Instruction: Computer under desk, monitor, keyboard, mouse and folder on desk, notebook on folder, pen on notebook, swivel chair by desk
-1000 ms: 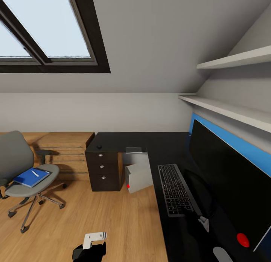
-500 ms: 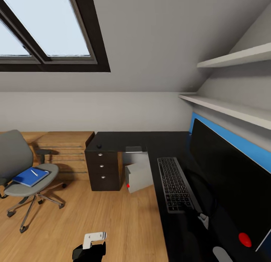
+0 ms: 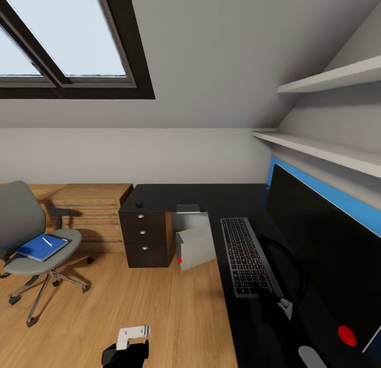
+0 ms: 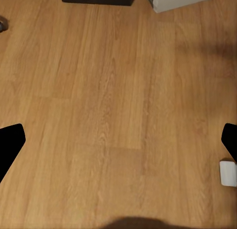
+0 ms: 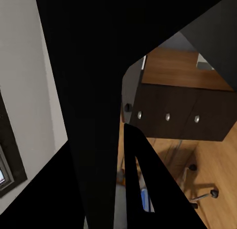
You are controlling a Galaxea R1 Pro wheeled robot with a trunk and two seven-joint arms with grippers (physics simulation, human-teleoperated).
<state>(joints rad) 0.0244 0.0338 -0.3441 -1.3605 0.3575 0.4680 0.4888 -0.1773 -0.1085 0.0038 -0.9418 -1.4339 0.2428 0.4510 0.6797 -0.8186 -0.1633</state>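
Note:
The grey swivel chair (image 3: 24, 236) stands on the floor at the left, away from the black desk (image 3: 174, 197). The blue folder (image 3: 41, 247) lies on its seat, and the white pen (image 3: 47, 241) lies on the folder. The mouse (image 3: 139, 204) sits on the desk above the drawers. A small grey rectangle, apparently the notebook (image 3: 190, 209), lies at the desk's edge above the computer (image 3: 194, 247). The keyboard (image 3: 244, 257) lies beside the monitor (image 3: 323, 251). My left gripper (image 4: 118, 140) hangs open over bare floor. A dark finger (image 5: 143, 189) of my right gripper shows close to the desk.
A light wooden drawer chest (image 3: 90, 209) stands behind the chair against the wall. Three drawers (image 3: 144, 233) close the desk's left end. Shelves (image 3: 328, 156) and a blue panel (image 3: 338, 199) run along the right wall. Wooden floor (image 3: 159, 304) lies between chair and desk.
The whole view has shifted slightly, so the near desk sits a little higher in the picture. The keyboard has slid along the desk, away from me, and the left gripper keeps its place.

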